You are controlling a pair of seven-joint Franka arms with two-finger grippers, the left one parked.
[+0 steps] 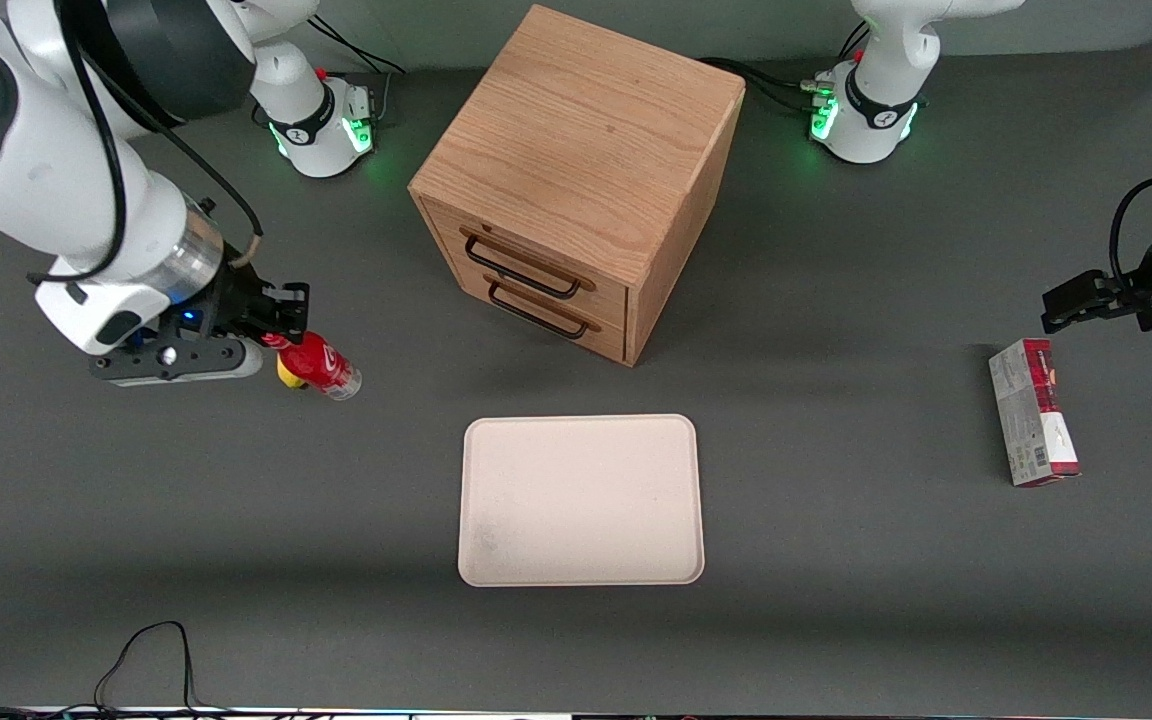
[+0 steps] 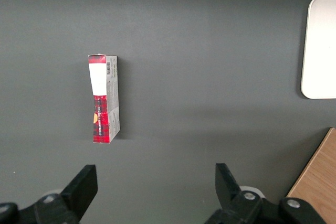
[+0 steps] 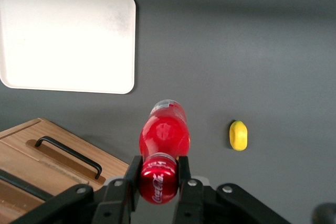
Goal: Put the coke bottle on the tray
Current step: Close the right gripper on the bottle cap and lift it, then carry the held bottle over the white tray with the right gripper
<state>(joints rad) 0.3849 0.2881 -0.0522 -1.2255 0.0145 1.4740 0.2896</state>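
Note:
My right gripper (image 1: 281,330) is shut on the red cap of the coke bottle (image 1: 321,365) and holds it tilted above the table at the working arm's end. In the right wrist view the gripper (image 3: 158,174) has a finger on each side of the cap, and the red bottle (image 3: 164,129) hangs below with its clear base down. The cream-white tray (image 1: 581,500) lies flat near the front camera in the table's middle, with nothing on it. It also shows in the right wrist view (image 3: 65,38) and in the left wrist view (image 2: 320,45).
A small yellow lemon-like object (image 3: 238,135) lies on the table under the bottle, partly hidden in the front view (image 1: 286,372). A wooden two-drawer cabinet (image 1: 576,180) stands farther from the front camera than the tray. A red-and-grey carton (image 1: 1033,412) lies toward the parked arm's end.

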